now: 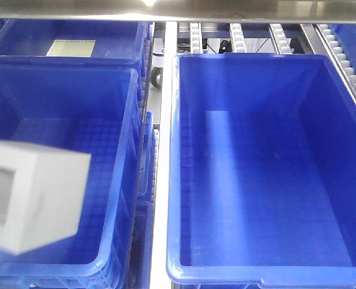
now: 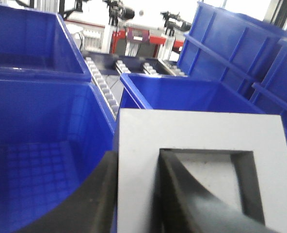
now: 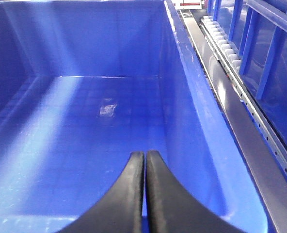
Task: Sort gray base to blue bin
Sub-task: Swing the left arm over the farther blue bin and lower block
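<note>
The left gripper (image 2: 134, 194) holds the gray base (image 2: 201, 165), one finger outside a wall, the other in its recessed window. In the front view the base sits at lower left, seemingly above the left blue bin (image 1: 115, 75), though blurred. The right gripper (image 3: 144, 194) is pressed closed, empty, short of the right-hand bin (image 3: 192, 126).

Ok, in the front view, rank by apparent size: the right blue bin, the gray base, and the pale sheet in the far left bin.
1. Right blue bin
2. Gray base, enlarged by nearness to the camera
3. Pale sheet
</note>
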Motion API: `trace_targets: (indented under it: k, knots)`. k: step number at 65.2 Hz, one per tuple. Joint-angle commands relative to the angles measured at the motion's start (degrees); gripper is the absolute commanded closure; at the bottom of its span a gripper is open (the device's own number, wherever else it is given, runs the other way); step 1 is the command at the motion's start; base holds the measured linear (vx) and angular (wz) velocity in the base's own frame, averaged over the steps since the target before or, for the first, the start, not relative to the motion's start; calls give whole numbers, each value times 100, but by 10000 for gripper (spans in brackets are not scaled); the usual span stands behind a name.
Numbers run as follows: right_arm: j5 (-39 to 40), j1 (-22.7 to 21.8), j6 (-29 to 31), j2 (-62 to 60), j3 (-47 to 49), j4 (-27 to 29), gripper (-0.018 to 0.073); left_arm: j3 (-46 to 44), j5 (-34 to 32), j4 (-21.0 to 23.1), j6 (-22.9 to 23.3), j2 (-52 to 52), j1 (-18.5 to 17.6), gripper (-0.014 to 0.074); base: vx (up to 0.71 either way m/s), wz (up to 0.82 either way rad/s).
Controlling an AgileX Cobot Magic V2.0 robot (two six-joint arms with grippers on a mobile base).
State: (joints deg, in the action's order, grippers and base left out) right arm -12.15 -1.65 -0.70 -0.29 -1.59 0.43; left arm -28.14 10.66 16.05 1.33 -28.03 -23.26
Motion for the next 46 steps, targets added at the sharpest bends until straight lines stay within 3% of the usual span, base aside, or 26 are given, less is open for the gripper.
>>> trace_targets:
  k: [1,16,30,46]
  knots:
    - [355,-13,70,103,-12,-43,564,-502,-475,105,-73,-483,-196,603,0,0]
    - [355,-13,70,103,-12,-43,564,-1208,-596,105,-213,-1972,-1281,603,0,0]
    - [355,-13,70,103,-12,-43,564,-1935,-1175,100,-248,-3486,-2372,603,0,0]
    - [355,-13,70,103,-12,-43,564,-3344,-1150,100,-248,-5243,-2956,603,0,0]
